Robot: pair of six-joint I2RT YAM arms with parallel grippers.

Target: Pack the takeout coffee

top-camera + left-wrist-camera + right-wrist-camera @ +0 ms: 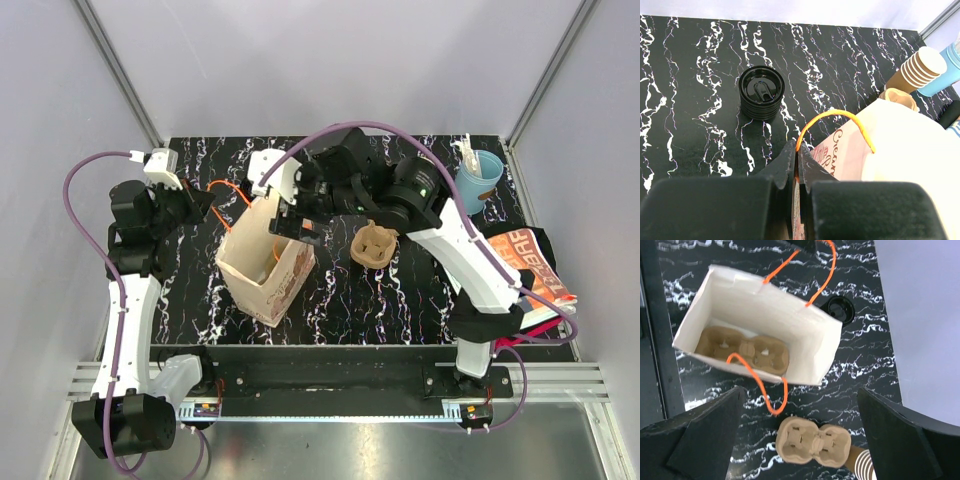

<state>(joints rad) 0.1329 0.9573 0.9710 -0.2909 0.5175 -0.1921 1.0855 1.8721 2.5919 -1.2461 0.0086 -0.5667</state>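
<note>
Clamped shut with the left gripper (798, 150) on the loop of an orange handle of the paper bag (265, 265), jaws clear of the paper, so holding the mouth up and open. Hanging right over that mouth with the right gripper (800, 390), jaws spread as wide as they go, gripping nothing. On the bag's floor: a pulp cup carrier (742, 347), long axis along the bag's longer side, wells facing up. On the worktop (400, 310) just beside the bag, toward the right arm: a second carrier (814, 445). No sign of the takeout coffee in any view; perhaps hidden under the right arm in the overhead view, cannot tell. In view instead: a stack of black lids (761, 92) just beyond the bag on its far side, then nested cups (917, 70) and a light blue cup (945, 67) together toward the far right corner, well apart from the lids. Judging from this, best sought to the right of the bag, with the right arm: free and nearer that side, the left tied up with the handle. Once gripped upright, probably to be lowered straight down into a well of the carrier inside.
</note>
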